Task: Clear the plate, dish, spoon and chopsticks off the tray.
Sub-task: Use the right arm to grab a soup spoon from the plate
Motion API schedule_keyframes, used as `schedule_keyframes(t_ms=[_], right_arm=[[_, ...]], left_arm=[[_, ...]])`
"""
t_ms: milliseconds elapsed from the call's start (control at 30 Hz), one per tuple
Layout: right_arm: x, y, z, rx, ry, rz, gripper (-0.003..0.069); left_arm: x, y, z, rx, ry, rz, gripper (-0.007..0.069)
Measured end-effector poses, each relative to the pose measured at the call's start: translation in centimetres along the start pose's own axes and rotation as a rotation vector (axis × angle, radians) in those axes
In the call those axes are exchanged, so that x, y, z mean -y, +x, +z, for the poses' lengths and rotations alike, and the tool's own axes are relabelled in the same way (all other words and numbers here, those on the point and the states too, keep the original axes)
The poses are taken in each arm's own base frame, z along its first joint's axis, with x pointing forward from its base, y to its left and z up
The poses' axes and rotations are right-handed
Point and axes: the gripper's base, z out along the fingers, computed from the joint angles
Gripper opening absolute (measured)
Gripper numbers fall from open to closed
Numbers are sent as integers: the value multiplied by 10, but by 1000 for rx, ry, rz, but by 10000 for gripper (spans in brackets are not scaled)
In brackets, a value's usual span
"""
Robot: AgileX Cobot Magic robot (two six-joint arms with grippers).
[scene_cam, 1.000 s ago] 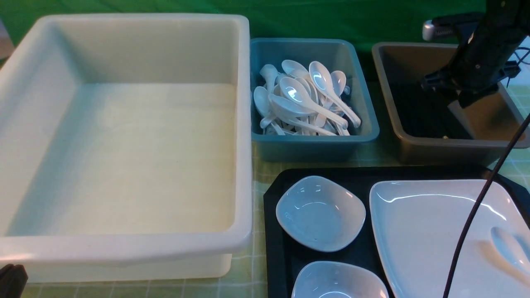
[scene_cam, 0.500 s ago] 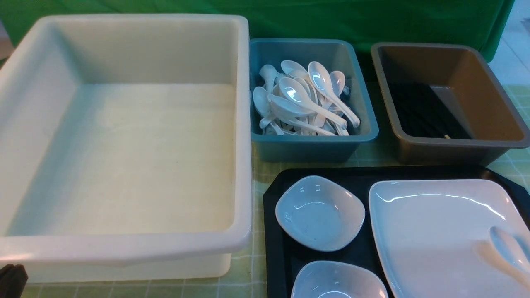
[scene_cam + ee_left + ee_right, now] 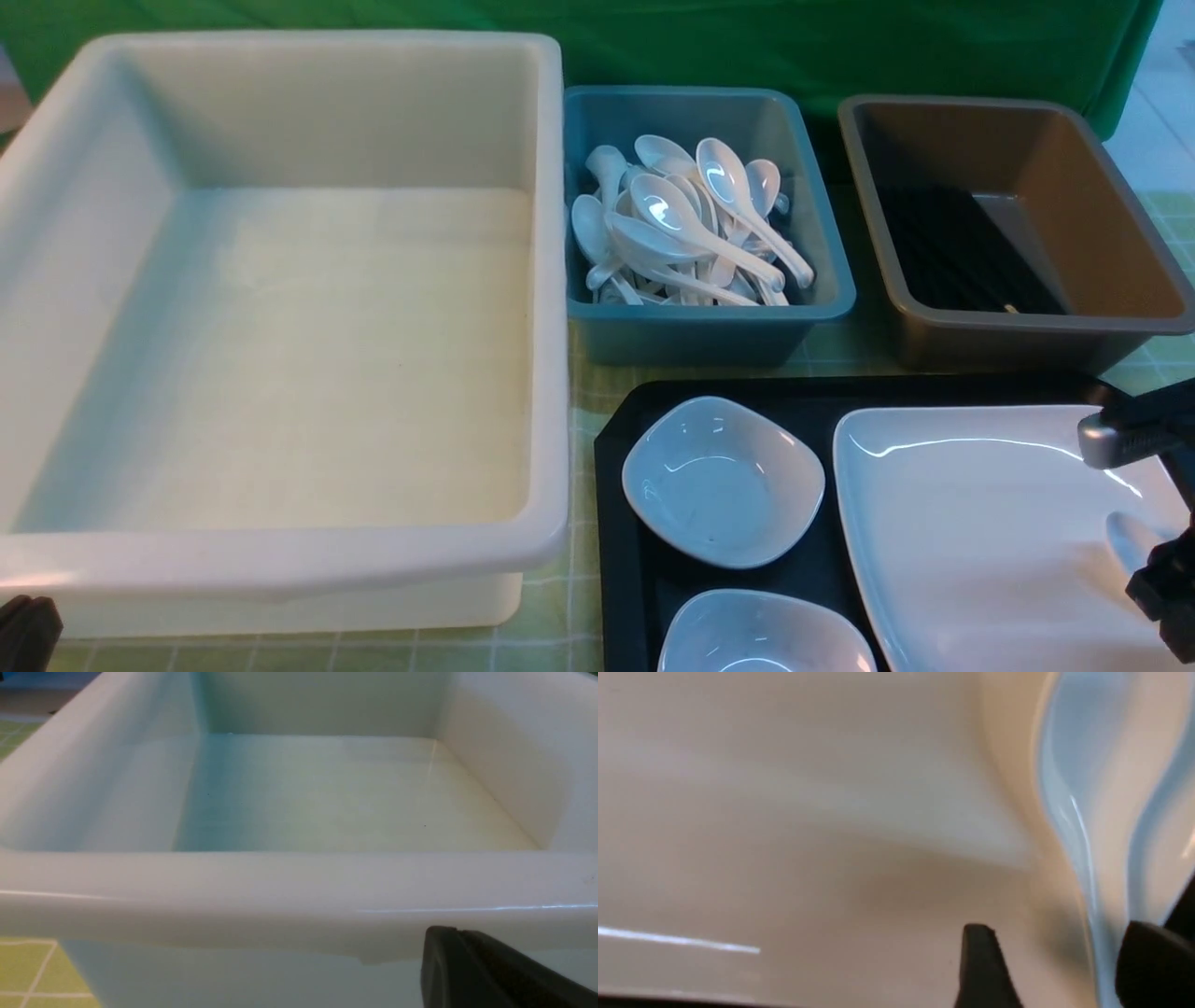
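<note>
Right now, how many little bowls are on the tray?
2. One dish sits left of the plate; the second dish, nearer the robot, is cut off. Others may be hidden.

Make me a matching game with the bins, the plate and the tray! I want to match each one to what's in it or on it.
Things:
1. blue bin
2. brown bin
3. plate
4. tray

What it holds:
a. black sticks inside
b. one spoon lying right on it
c. a heap of spoons inside
d. two small dishes sitting right on it

Pairs: 1-c, 2-a, 3-b, 4-d
</note>
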Motion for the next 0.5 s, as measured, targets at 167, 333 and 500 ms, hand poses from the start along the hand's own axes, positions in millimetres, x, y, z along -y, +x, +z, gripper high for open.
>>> schedule_keyframes(t_ms=[167, 333, 500], right_arm=[[3, -9, 16, -61, 23, -35, 372], [6, -17, 21, -80, 37, -81, 372], [6, -19, 22, -77, 38, -96, 372]], left_arm=[[0, 0, 0, 0, 0, 0, -1], [0, 0, 0, 0, 0, 0, -1], [0, 0, 0, 0, 0, 0, -1]])
